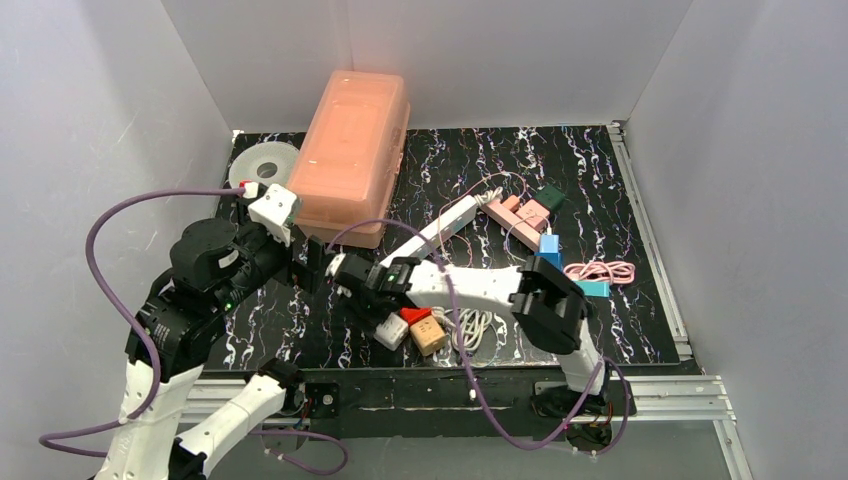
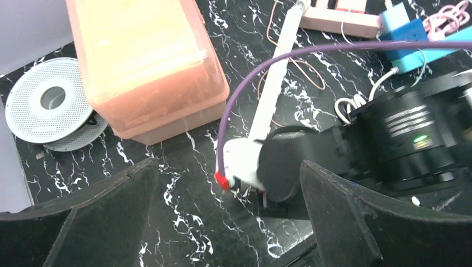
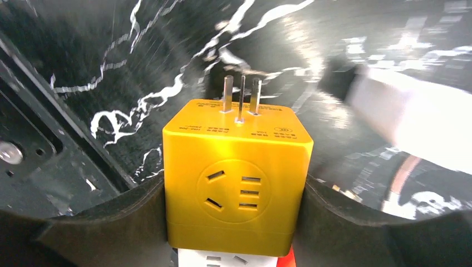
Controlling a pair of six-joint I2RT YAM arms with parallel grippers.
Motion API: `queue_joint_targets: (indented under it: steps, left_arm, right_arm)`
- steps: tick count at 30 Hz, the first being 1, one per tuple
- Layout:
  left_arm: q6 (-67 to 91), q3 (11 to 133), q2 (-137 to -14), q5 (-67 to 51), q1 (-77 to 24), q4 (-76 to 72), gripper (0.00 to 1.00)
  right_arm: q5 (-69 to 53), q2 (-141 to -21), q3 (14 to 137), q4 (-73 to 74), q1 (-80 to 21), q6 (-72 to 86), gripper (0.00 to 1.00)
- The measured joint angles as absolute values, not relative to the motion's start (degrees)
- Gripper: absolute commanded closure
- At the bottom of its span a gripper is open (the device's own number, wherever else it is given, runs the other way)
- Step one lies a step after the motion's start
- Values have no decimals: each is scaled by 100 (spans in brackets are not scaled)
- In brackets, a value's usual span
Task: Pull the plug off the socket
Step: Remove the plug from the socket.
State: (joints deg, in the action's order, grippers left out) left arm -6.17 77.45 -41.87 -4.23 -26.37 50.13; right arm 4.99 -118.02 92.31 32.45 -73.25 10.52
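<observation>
My right gripper (image 3: 236,192) is shut on a yellow cube plug (image 3: 236,167), a finger pressed on each side. Its three metal prongs (image 3: 239,97) point away from me and are bare, above the black marbled table. Just below it I see a white cube socket (image 3: 206,258) and a red piece (image 3: 286,258). From above, the right gripper (image 1: 347,280) reaches left and hides the yellow cube; the white cube (image 1: 392,331) and red piece (image 1: 415,315) lie near it. My left gripper (image 2: 228,222) is open and empty, facing the right gripper (image 2: 281,167).
A pink lidded box (image 1: 350,150) and a white spool (image 1: 262,165) stand at the back left. A long white power strip (image 1: 440,225), a pink strip (image 1: 520,212), a blue charger (image 1: 550,245), a pink cable (image 1: 600,272) and a tan cube (image 1: 428,336) lie around.
</observation>
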Motion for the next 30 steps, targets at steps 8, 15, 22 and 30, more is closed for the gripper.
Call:
queue_joint_targets:
  steps: [8, 15, 22, 30]
  left_arm:
    - [-154, 7752, -4066, -405, -2637, 4501, 0]
    - [604, 7653, -4091, -1041, -2637, 4193, 1]
    - [1688, 7146, -4525, -2383, -2637, 3417, 0]
    - [2526, 6619, -4847, -3236, -2637, 2143, 0]
  right_arm:
    - [1789, -8600, 7673, 1986, -6600, 2097, 99]
    - [3144, -6208, 6936, 615, -6501, 2849, 99]
    - [3745, -6156, 6847, 102, -6775, 2998, 99]
    - [4082, -6796, 7091, -108, -7155, 2652, 99]
